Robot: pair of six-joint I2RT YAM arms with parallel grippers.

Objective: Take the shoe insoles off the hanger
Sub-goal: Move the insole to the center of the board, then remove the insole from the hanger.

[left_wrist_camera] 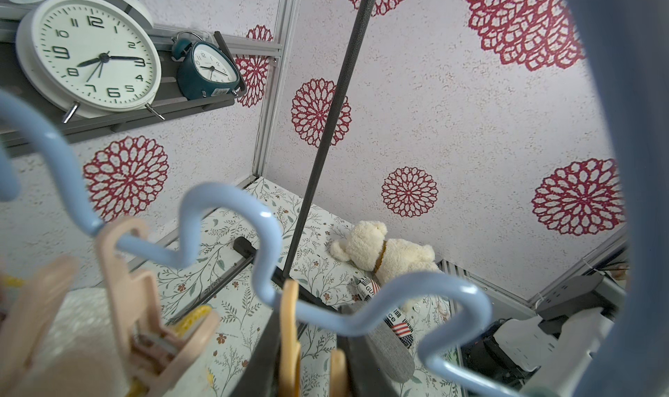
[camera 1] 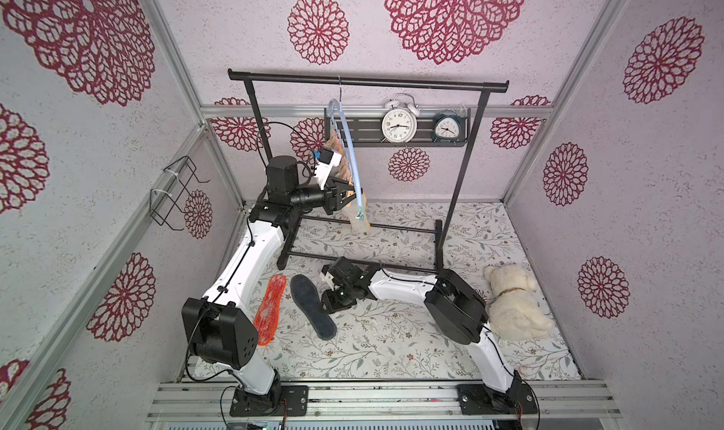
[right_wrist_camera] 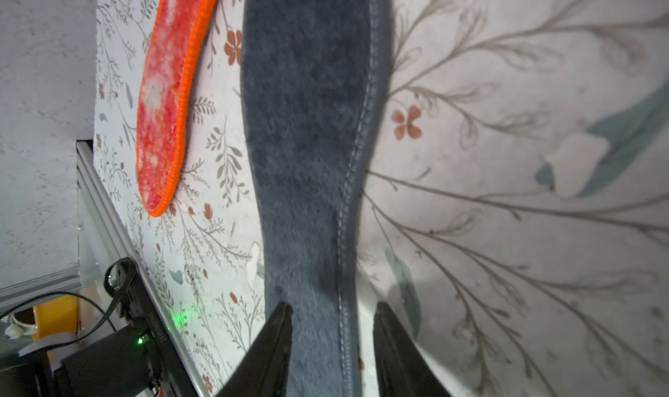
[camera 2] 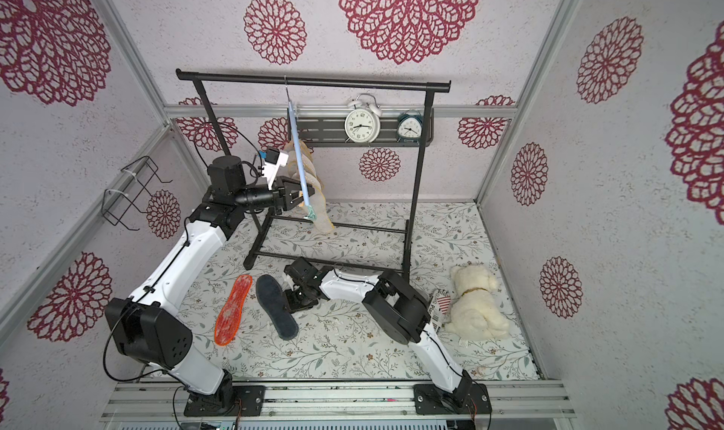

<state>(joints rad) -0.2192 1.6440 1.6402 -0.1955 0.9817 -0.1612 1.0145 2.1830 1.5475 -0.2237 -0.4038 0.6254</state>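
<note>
On the table (camera 1: 391, 349) lay an orange gel insole (camera 1: 270, 310) and a dark grey felt insole (camera 1: 313, 306), right claw (right_wrist_camera: 331, 308) released; mustard-yellow insoles (camera 1: 359, 222) hung clipped, left claw's (camera 1: 344, 195) hold unclear.

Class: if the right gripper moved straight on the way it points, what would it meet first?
Most likely the dark grey insole, lying flat on the floral table cover; the right gripper is at its right long edge, about midway along. Exact depth is unclear.
</note>
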